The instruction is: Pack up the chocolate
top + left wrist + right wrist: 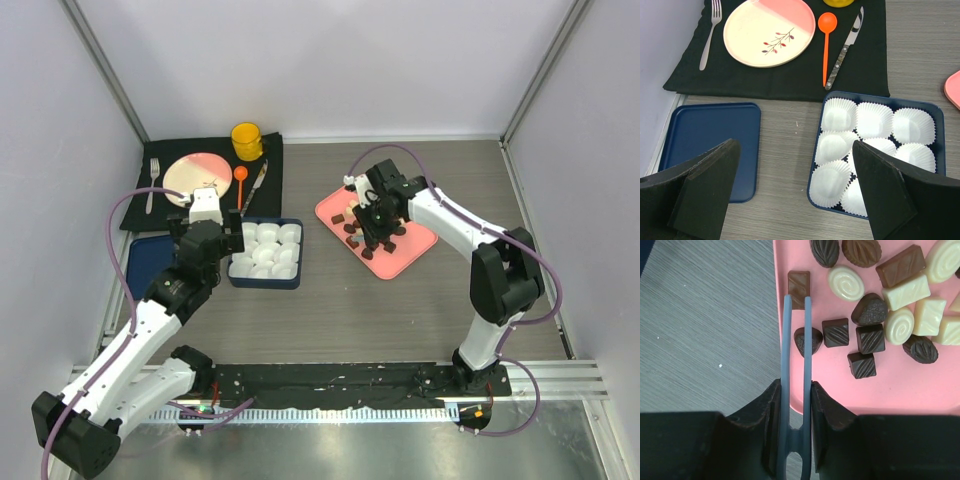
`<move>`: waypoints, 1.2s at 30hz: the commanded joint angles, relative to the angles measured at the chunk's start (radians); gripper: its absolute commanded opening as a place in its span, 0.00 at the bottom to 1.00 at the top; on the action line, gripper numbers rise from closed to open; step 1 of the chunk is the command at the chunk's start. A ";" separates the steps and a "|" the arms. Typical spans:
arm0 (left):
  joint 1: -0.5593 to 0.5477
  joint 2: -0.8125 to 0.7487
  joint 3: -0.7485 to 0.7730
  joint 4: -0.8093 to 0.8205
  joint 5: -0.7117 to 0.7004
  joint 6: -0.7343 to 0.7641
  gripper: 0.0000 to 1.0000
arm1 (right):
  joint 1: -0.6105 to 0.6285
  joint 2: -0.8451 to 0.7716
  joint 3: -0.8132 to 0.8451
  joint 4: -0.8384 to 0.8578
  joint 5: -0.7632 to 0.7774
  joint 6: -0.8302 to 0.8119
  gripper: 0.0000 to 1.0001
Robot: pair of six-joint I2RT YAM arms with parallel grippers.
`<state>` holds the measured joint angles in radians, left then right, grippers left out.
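The chocolate [871,311], several dark brown and cream-white pieces, lies on a pink tray [890,385] at the right of the table [415,245]. My right gripper [795,385] is shut on blue-grey tongs [786,340] low over the tray's left edge. The tong tips stand slightly apart around a brown rectangular piece [799,282], and I cannot tell if they pinch it. A dark piece [815,340] lies just beside the right tong arm. My left gripper [795,145] hangs open and empty above the table, beside a blue box [939,115] of white paper cups [838,115].
A flat blue lid [710,135] lies left of the box. Behind it, a black mat [790,80] carries a plate [769,31], a fork [710,30], an orange spoon [826,35], a knife [845,47] and a yellow cup [247,140]. Grey walls close in on three sides.
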<state>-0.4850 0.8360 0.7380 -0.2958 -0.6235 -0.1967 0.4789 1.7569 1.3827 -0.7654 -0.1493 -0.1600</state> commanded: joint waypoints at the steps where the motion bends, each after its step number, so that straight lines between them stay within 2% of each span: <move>1: -0.003 -0.002 0.000 0.049 -0.001 0.016 1.00 | 0.023 -0.005 0.053 0.011 0.045 -0.018 0.33; 4: -0.004 -0.003 0.000 0.047 0.001 0.014 1.00 | 0.026 0.004 0.064 0.015 0.062 -0.021 0.38; 7: -0.003 0.000 0.000 0.049 0.001 0.016 1.00 | 0.030 0.015 0.075 0.015 0.074 -0.023 0.39; 21: -0.003 0.002 -0.002 0.050 0.002 0.016 1.00 | 0.035 0.052 0.076 0.029 0.059 -0.026 0.34; 36: -0.004 -0.006 -0.002 0.047 0.005 0.016 1.00 | 0.040 0.041 0.081 0.032 0.051 -0.016 0.34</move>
<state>-0.4850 0.8383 0.7380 -0.2958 -0.6178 -0.1967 0.5152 1.8133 1.4216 -0.7567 -0.0914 -0.1776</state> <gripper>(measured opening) 0.995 0.346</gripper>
